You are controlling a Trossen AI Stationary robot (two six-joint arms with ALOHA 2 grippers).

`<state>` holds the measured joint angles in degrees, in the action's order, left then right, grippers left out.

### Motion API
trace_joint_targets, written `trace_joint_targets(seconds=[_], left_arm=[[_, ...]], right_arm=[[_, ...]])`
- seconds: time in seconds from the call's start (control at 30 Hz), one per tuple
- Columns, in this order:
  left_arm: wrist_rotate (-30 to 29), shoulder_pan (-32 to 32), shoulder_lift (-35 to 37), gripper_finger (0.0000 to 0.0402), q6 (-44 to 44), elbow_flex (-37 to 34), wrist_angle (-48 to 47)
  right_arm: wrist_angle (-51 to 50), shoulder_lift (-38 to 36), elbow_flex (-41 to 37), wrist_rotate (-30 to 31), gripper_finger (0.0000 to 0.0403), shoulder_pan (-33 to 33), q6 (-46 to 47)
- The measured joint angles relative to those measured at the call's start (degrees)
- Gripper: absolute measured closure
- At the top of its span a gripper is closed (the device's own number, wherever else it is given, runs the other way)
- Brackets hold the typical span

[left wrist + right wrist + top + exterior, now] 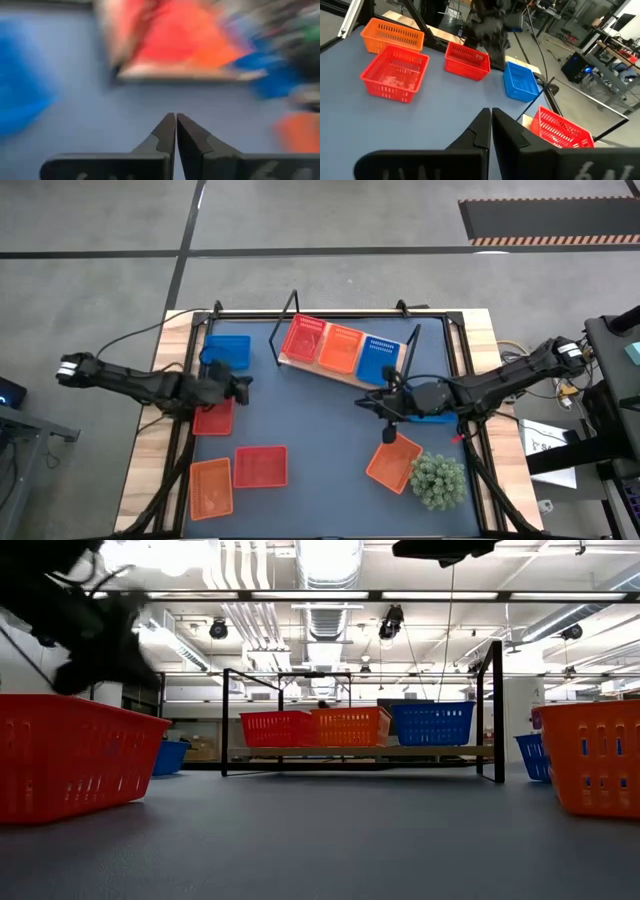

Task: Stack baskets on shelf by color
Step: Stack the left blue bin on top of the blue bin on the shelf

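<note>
The left arm reaches in from the left side of the desk, stretched almost level toward the middle, its left claw (240, 388) hanging over the left half of the desk. Its two dark fingers (167, 134) are pressed flat together with nothing between them. The right arm comes in from the right side, bent at the elbow, and its right claw (385, 408) hangs over the right half of the desk. Its fingers (482, 131) likewise meet, empty.
</note>
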<state>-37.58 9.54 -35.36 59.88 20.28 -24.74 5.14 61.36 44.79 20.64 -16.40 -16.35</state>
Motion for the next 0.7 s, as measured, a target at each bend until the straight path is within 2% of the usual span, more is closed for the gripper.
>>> trace_joint_targets(seconds=[0.07,0.13,0.23,0.43,0.57,0.63,0.7], left_arm=[[1.05,-2.35,-3.65,0.0402,8.38,5.05,-15.22],[4.67,-5.46,-7.48,0.0402,12.59,9.59,-27.53],[9.18,-10.54,-12.86,0.0402,10.41,14.54,-34.89],[14.93,-20.75,-19.93,0.0402,-11.81,19.88,-33.10],[21.62,-25.75,-23.49,0.0402,-42.39,22.37,-31.93],[25.98,-26.39,-24.91,0.0402,-52.95,22.67,-31.50],[27.65,-26.62,-26.31,0.0400,-60.14,23.13,-30.61]], right_arm=[[-0.04,-0.29,-0.02,-0.02,0.0394,0.01,-0.56],[-0.13,-0.55,-0.08,-0.05,0.0394,0.00,-1.32],[-0.05,-0.84,-0.08,-0.06,0.0394,0.01,-2.11],[-0.11,-0.87,-0.08,-0.08,0.0394,0.02,-3.31],[-0.16,-0.87,-0.08,-0.08,0.0394,0.02,-4.83],[-0.16,-0.87,-0.08,-0.08,0.0394,0.02,-5.74],[-0.16,-0.87,-0.08,-0.10,0.0394,0.02,-6.46]])
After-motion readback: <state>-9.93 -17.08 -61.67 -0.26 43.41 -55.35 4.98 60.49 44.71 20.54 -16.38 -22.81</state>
